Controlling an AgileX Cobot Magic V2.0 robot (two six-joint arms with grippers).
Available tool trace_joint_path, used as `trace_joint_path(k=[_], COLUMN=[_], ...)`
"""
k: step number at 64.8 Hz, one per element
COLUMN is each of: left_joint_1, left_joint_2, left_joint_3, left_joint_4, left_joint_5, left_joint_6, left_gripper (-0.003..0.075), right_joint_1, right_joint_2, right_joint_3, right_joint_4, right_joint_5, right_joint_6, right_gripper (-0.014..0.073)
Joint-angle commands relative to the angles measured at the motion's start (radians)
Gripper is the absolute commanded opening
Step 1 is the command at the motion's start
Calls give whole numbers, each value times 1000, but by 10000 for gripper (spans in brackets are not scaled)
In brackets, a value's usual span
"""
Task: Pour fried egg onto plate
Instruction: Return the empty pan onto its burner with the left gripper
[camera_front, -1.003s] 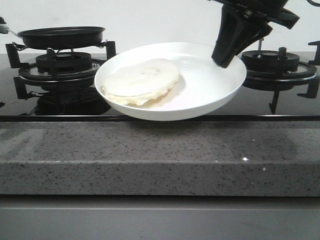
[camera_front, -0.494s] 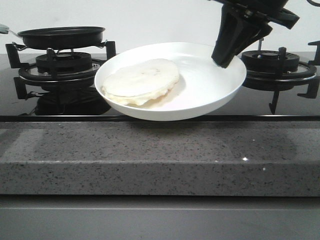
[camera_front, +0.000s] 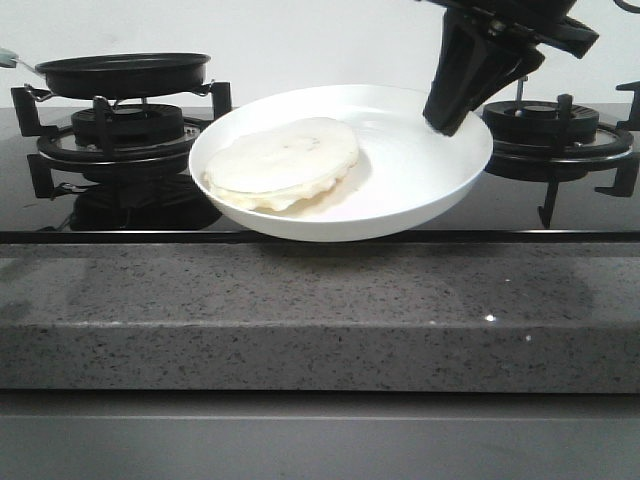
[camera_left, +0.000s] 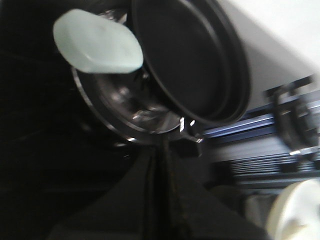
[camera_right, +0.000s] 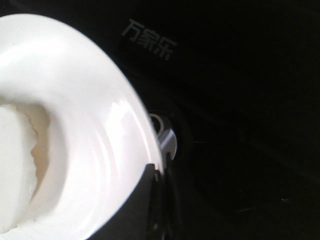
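Right gripper: my right gripper (camera_front: 447, 120) comes down from above and is clamped on the far right rim of the plate (camera_front: 400, 205); in my right wrist view one dark finger (camera_right: 131, 210) lies over the rim, closed against it.
Plate: the white plate is held up off the stove top, tilted so that its left side sits lower than the side I grip. It hangs over the black glass between the two burners, its near edge above the front of the hob.
Fried egg: the fried egg (camera_front: 282, 160) lies in the plate, on the lower left half, pale side up with a wavy front edge. It touches the plate's floor and sits close against the left wall. In my right wrist view only its edge (camera_right: 15, 170) shows, inside the bowl of the plate.
Left gripper: in my left wrist view my left gripper (camera_left: 162, 200) is a dark blurred shape, its two fingers apparently pressed together with only a thin seam between them, holding nothing.
Frying pan: the black frying pan (camera_front: 123, 72) rests level on the left burner (camera_front: 118, 130), apart from the plate. Its pale green handle (camera_left: 97, 42) points away from the plate.
Right burner: the right burner (camera_front: 560, 125) stands behind my right gripper.
Counter: a speckled grey stone counter (camera_front: 320, 315) runs along the front of the stove.
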Motion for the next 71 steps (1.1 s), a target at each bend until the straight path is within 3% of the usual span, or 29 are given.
trace_joint_path(k=[1, 21, 28, 45, 71], left_joint_1=[-64, -306, -370, -457, -470], left_joint_2=[-120, -349, -417, -639, -1090], left_joint_3=[-27, -22, 4, 189, 574], left_joint_4=[147, 870, 1027, 1046, 955], left_joint_5=[-97, -197, -223, -394, -642], left_joint_6=[-97, -537, -633, -640, -640], left_gripper=[-20, -20, -20, -20, -19], right_joint_1=[-1, -1, -1, -1, -1], right_joint_2=[-48, -48, -48, -48, -48], right_joint_3=[-25, -25, -25, -25, -25], right_joint_4=[31, 31, 31, 31, 31], right_joint_5=[-33, -33, -33, -33, -33], right_joint_6=[-4, -4, -4, -4, -4], right_gripper=[-60, -60, -60, -60, -60])
